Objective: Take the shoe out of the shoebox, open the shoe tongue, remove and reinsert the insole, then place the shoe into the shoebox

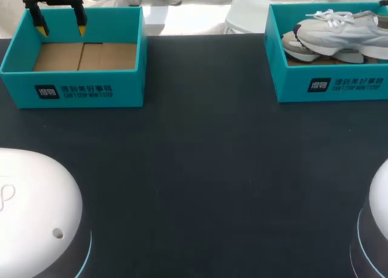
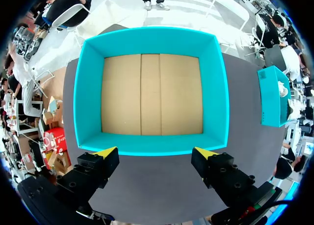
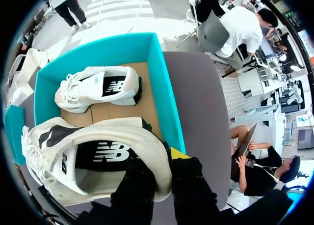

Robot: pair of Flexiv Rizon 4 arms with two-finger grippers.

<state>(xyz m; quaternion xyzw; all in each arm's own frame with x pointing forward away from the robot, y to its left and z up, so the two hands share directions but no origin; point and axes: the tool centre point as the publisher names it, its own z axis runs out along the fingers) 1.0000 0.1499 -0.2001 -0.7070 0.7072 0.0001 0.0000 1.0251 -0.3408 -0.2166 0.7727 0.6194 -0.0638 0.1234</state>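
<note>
Two white-and-grey shoes are at the teal shoebox (image 1: 330, 87) at the back right. My right gripper (image 3: 162, 171) is shut on the heel collar of the nearer shoe (image 3: 98, 151), one finger inside the shoe and one outside. That shoe (image 1: 339, 29) sits above the other shoe (image 3: 98, 90), which stands upright on the cardboard floor of the shoebox (image 3: 167, 112). In the head view the right gripper is almost out of sight at the edge. My left gripper (image 1: 60, 29) hangs open over the empty teal box (image 1: 79, 90) at the back left, nothing between its fingertips (image 2: 105, 152).
The empty box (image 2: 88, 87) has a bare cardboard floor. Dark tabletop (image 1: 200, 169) stretches between and in front of the two boxes. The white bases of my arms (image 1: 30, 211) stand at the near corners.
</note>
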